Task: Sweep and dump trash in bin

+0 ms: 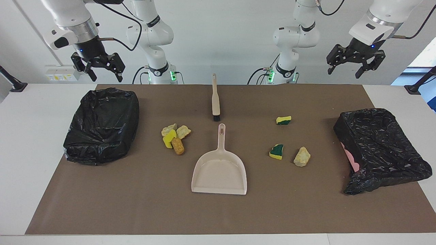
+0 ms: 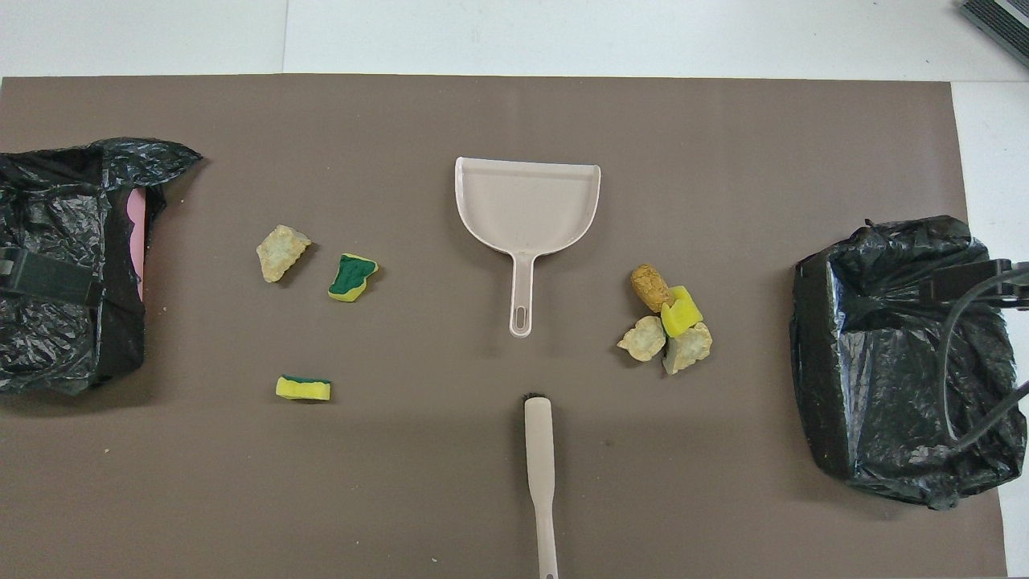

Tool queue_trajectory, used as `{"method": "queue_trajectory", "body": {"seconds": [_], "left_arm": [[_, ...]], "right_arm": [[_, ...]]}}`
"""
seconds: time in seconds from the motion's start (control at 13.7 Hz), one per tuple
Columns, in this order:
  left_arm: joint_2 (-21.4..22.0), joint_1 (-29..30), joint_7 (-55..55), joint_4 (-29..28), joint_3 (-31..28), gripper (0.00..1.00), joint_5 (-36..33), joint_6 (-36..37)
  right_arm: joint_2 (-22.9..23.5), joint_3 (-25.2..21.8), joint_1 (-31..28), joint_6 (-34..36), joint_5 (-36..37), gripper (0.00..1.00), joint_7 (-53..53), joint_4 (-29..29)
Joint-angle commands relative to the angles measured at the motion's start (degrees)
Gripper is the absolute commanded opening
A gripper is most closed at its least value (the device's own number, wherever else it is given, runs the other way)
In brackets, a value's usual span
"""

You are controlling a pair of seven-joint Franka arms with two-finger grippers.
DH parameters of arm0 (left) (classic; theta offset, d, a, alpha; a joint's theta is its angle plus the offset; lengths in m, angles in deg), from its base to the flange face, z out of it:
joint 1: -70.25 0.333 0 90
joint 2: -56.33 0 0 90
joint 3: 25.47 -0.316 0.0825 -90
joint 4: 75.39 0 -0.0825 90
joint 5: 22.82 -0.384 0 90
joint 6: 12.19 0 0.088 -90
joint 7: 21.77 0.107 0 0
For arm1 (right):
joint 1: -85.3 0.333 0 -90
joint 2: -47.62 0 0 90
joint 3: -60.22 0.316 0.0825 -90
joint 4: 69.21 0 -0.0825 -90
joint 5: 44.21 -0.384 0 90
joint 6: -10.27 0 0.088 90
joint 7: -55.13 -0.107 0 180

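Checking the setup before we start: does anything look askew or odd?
Yes: the bin at the left arm's end sits tipped and skewed, its black liner pulled aside so pink wall shows.

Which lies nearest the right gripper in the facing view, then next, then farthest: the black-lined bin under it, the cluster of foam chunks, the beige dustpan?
1. Black-lined bin, right arm's end, below the right gripper.
2. Cluster of foam chunks, beside that bin.
3. Beige plastic dustpan, mid-table.

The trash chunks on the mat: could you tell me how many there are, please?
7. Four clustered toward the right arm's end, beside the dustpan; three scattered toward the left arm's end. The cluster may hide more.
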Motion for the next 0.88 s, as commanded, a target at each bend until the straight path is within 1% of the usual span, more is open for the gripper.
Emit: {"method": "queue_trajectory", "body": {"seconds": [0.0,0.51,0.73,0.8], "left_arm": [[1.2,-0.2,-1.1,-1.1,-0.1,1.00,0.1,0.8],[1.3,-0.4,-2.2,-1.0,0.2,1.00,0.3,0.5],[1.3,-0.7,-2.3,-1.1,0.2,1.00,0.3,0.6],[1.4,-0.8,-2.4,-1.1,0.3,1.00,0.3,0.5]], "right_arm": [[-0.6,0.0,-0.4,1.1,0.0,1.00,1.2,0.3],[-0.6,0.1,0.7,0.6,0.4,1.00,1.0,0.4],[-0.6,0.2,0.9,-2.5,1.9,1.00,1.0,0.7],[-0.5,0.2,0.8,-2.6,1.9,1.00,1.0,0.7]]}}
